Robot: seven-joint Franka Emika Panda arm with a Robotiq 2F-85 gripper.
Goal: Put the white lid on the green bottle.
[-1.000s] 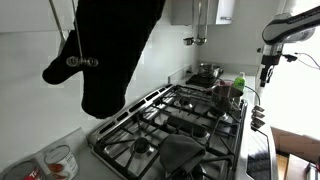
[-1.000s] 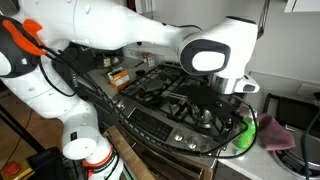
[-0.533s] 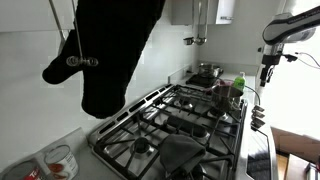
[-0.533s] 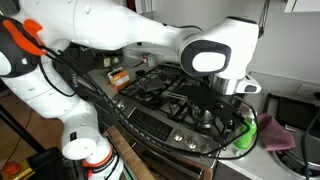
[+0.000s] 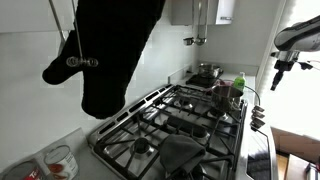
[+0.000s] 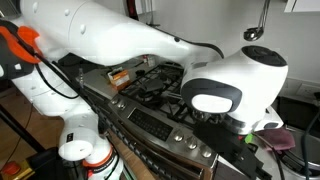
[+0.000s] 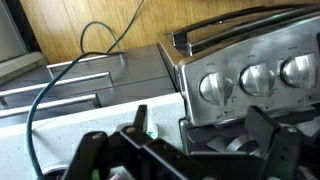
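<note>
The green bottle (image 5: 238, 86) stands upright at the stove's far right edge, near the steel pot (image 5: 207, 72). My gripper (image 5: 277, 77) hangs in the air to the right of the bottle, apart from it. In the wrist view the gripper (image 7: 200, 152) has its fingers spread wide with nothing between them, above the counter and the stove's front. A small white-and-green round spot (image 7: 150, 132) lies on the counter by one finger; I cannot tell whether it is the white lid. In an exterior view my arm (image 6: 235, 90) hides the bottle.
A black oven mitt (image 5: 115, 50) hangs close to the camera. The gas stove (image 5: 175, 125) has black grates and knobs (image 7: 257, 80) on its front. A dark cable (image 7: 60, 95) lies on the counter. A purple cloth (image 6: 282, 139) lies beside the stove.
My gripper has moved right, away from the green bottle. In the other exterior view the arm has swung forward and now covers the bottle.
</note>
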